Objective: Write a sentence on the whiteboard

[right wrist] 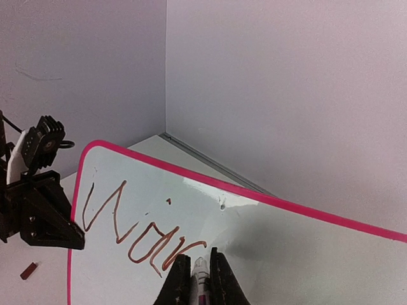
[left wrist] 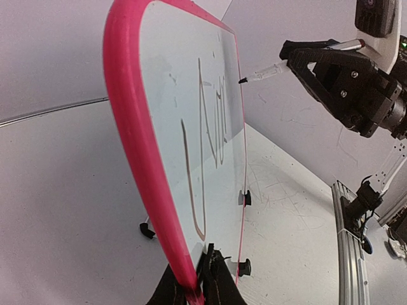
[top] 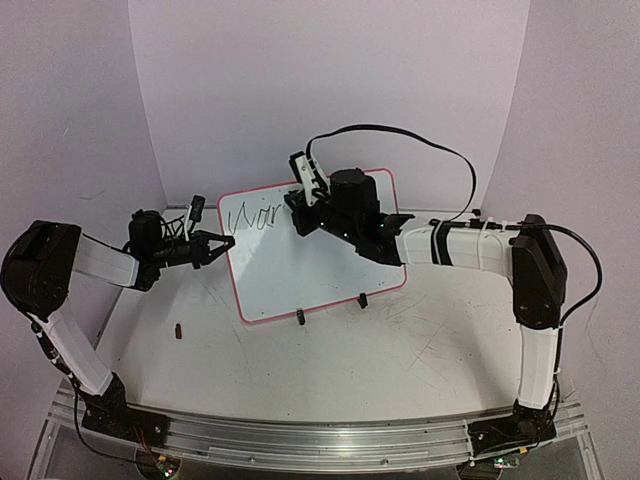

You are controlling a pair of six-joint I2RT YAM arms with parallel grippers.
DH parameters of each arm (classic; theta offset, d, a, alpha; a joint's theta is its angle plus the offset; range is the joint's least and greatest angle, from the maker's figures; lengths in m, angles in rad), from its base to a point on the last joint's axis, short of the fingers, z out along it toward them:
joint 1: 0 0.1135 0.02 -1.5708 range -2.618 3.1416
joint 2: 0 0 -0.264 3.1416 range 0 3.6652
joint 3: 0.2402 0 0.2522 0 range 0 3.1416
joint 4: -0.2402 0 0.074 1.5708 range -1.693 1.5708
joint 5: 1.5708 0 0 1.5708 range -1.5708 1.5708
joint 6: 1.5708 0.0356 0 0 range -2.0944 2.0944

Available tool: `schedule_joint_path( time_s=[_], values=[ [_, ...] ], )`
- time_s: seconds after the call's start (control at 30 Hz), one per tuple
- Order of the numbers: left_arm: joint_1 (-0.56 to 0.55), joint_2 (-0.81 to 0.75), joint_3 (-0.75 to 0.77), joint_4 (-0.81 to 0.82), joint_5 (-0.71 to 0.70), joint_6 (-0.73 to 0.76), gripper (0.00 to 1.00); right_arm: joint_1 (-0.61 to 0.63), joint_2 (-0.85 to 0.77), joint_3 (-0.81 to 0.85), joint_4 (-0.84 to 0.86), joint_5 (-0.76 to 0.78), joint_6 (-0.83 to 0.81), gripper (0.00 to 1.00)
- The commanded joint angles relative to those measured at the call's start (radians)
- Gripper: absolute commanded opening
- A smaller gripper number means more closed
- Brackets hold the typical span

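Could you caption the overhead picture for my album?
Teamwork: left gripper pinches the whiteboard by its edge; right gripper holds a marker at the sentence, barely begun.

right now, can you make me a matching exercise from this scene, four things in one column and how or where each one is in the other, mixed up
Things
1. whiteboard
2. left gripper
3. right gripper
4. small brown piece

States
A. shut on the marker
B. lying on the table, left of the board
C. pink frame, first letters of the sentence on it
D. shut on the board's left edge

Pairs: 1-C, 2-D, 3-A, 4-B
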Motion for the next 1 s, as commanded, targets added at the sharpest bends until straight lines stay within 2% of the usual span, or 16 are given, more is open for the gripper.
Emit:
schedule_joint_path(
  time_s=[0.0,0.43,0.97],
  values=[
    [-0.003,-0.008,0.020,-0.024,-0.092,0.118,0.00,-0.010,0.020,0.060,0.020,0.020,0.017,0.00],
    [-0.003,-0.003,0.025,-0.025,-0.089,0.120,0.00,-0.020,0.053,0.093,0.012,0.014,0.027,0.00],
    [-0.003,-0.002,0.026,-0.027,-0.087,0.120,0.00,-0.010,0.007,-0.037,0.006,-0.012,0.091,0.00]
  ],
)
